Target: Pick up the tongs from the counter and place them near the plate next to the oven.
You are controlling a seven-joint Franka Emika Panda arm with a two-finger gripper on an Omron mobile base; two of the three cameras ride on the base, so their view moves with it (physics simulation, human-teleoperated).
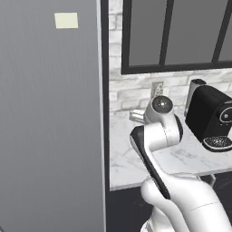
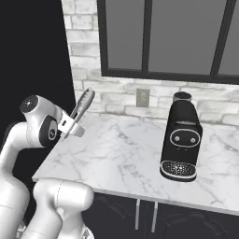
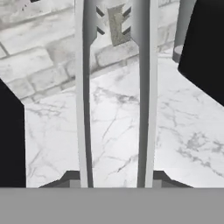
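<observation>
Claw (image 2: 71,126) clamped on tongs (image 2: 83,105), lifted above marble counter (image 2: 121,154), beside coffee machine (image 2: 181,140)

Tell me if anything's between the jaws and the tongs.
Nothing: the gripper is shut on the tongs and holds them up off the counter. Both tong arms run straight out from the jaws.

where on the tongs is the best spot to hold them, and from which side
Near the joined end, as the tool grips them now. The tongs have two long thin arms running side by side, so closing across both from the outer sides near that end keeps the toothed tips free, lifted above the counter.
</observation>
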